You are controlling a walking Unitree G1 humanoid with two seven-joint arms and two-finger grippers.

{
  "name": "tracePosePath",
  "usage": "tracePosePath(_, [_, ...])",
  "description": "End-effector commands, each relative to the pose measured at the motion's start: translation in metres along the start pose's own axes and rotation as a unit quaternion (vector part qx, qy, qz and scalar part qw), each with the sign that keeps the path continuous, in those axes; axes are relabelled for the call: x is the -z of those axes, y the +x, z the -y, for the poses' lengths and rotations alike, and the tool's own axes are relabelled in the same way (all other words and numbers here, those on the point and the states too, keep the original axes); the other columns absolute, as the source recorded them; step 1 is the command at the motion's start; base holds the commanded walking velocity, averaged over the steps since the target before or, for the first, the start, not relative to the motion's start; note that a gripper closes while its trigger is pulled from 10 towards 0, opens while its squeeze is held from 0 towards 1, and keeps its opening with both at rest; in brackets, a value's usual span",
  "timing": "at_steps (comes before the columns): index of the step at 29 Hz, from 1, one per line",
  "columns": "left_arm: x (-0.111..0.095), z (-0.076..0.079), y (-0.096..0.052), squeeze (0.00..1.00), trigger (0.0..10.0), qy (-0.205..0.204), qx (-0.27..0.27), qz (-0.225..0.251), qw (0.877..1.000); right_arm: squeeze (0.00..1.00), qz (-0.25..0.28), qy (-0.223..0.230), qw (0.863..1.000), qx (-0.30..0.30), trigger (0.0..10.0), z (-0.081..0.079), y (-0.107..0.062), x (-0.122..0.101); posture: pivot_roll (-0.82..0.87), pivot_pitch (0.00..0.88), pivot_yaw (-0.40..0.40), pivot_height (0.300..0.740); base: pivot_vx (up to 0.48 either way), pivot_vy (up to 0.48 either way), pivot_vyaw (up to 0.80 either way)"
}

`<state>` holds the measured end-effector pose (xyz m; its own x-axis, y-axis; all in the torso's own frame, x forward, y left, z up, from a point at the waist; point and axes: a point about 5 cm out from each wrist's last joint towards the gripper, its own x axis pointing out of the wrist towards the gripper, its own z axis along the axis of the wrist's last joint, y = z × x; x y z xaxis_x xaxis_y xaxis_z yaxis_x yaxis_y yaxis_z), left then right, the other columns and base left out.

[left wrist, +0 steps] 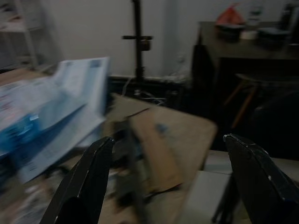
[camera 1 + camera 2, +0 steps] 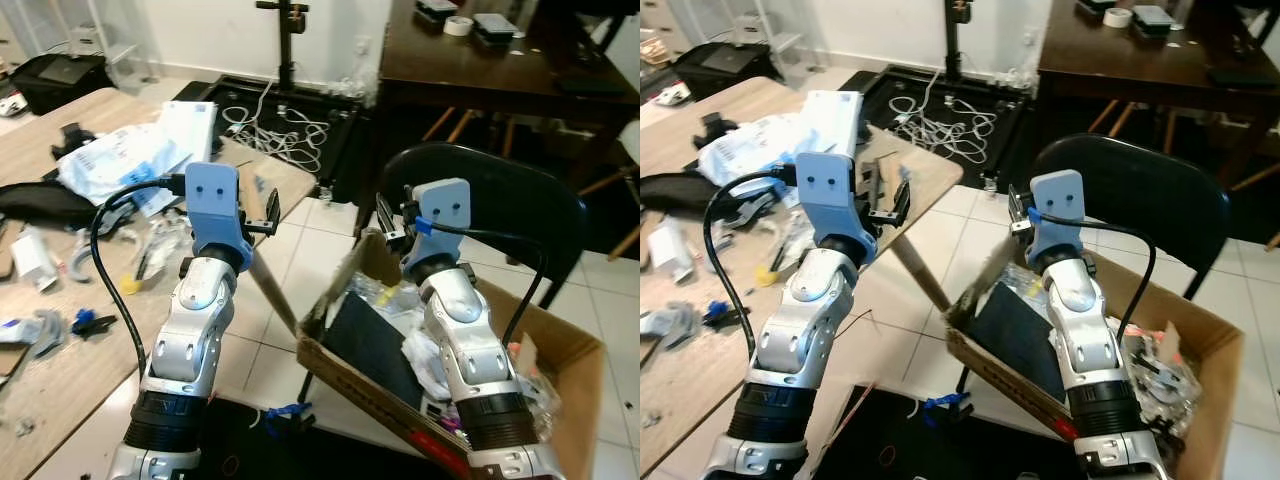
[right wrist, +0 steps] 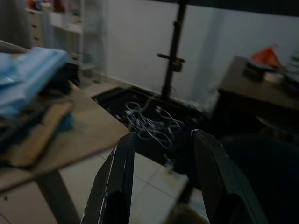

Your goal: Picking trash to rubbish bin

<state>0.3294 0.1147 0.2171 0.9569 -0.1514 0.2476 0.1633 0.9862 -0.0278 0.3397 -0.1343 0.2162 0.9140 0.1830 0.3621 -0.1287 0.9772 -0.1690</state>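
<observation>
On the cluttered bench lies trash, beside the wide-open, empty left end effector (right end effector parted, empty).

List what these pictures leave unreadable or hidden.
- Cardboard box: contents partly hidden behind the right arm, eye views.
- Blue-and-white packet: print blurred, left wrist view.
- Items on the dark table: too small, cut by the top edge.

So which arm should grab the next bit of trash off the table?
Left, probably. The left gripper is open over the table corner, next to the litter. The right gripper is over the cardboard box, away from the table.
</observation>
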Motion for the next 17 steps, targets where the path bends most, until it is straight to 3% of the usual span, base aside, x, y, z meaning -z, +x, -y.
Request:
tracePosePath(1, [0.0, -0.001, -0.002, 0.0, 10.0, -0.002, -0.004, 0.001, 1.0, 0.0, 0.013, 0.003, 1.0, 0.005, 10.0, 0.0, 0.001, -0.004, -0.01, 0.128, 0.006, 0.74, 0.0, 0.0, 0.8])
tracePosePath(17, [0.0, -0.001, -0.003, 0.0, 10.0, 0.0, -0.006, 0.001, 1.0, 0.0, 0.058, -0.007, 0.998, 0.032, 10.0, -0.008, 0.006, -0.014, 0.0, 0.109, -0.003, 0.74, 0.0, 0.0, 0.8])
